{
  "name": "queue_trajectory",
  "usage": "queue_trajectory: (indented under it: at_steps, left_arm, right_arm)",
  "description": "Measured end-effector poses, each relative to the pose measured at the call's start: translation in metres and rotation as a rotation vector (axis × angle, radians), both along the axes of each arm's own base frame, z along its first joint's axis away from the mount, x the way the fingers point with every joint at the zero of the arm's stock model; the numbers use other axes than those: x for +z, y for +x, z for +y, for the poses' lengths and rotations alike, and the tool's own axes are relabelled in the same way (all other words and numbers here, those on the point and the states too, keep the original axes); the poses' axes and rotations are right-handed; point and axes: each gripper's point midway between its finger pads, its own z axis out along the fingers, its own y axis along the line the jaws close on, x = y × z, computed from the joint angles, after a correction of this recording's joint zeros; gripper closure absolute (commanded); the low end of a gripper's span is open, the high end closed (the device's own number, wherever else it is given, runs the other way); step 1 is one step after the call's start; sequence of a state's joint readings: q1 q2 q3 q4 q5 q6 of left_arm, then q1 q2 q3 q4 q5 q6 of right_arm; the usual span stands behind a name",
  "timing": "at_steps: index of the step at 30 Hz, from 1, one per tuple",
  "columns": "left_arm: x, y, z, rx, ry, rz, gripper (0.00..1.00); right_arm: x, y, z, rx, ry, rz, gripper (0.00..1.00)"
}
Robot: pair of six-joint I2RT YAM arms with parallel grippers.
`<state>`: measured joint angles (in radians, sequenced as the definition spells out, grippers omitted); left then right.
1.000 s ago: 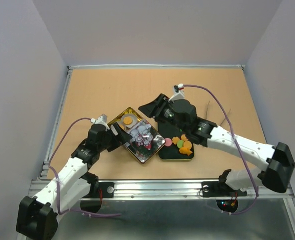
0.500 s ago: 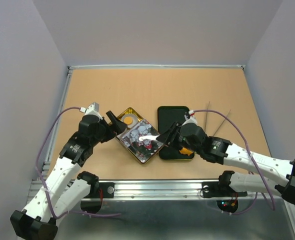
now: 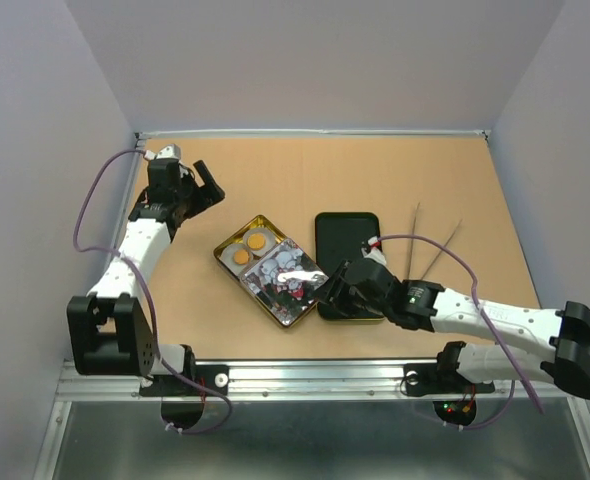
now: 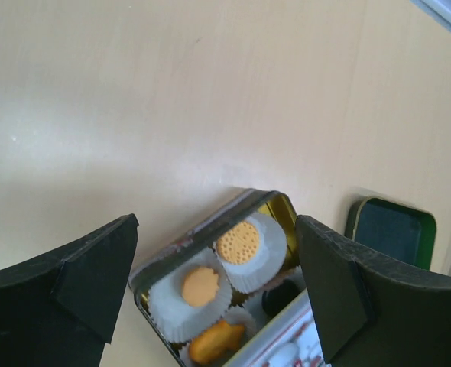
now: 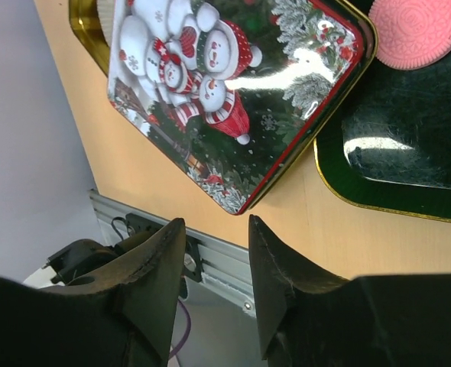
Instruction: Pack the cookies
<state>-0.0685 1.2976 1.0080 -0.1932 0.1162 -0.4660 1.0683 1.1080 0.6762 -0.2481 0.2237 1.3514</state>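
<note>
The table carries a black tray just beyond the right fingers, which stand narrowly apart and empty. A tin lies well ahead of the wide-open, empty left fingers. Inside it, cookies sit in paper cups (a pink cookie rests on the tray).

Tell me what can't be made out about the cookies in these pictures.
- Top view: the black tray's near end is covered by the right gripper.
- All views: much of the tin lies under the snowman lid.
- Right wrist view: the pink cookie is cut by the top edge.
- Left wrist view: the fish-shaped cookie is cut by the bottom edge.
</note>
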Motion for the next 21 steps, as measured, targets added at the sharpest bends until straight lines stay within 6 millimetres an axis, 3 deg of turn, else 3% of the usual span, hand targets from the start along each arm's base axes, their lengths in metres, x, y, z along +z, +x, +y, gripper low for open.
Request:
queue_trajectory:
  at_steps: [5, 11, 16, 21]
  left_arm:
    - [-0.025, 0.036, 0.007, -0.049, 0.020, 0.048, 0.06]
    - [-0.029, 0.068, 0.002, -0.127, 0.036, 0.041, 0.09]
    - [-0.045, 0.068, -0.002, -0.156, 0.014, 0.064, 0.09]
    - [-0.066, 0.056, -0.007, -0.184, -0.011, 0.099, 0.10]
  right_arm:
    - [-0.018, -0.005, 0.006, 0.000, -0.005, 0.048, 0.55]
    - [-0.039, -0.015, 0.003, -0.009, -0.010, 0.099, 0.55]
    - [-0.053, -0.020, 0.007, -0.006, -0.018, 0.130, 0.55]
    - [-0.063, -0.022, 0.015, 0.001, -0.022, 0.144, 0.55]
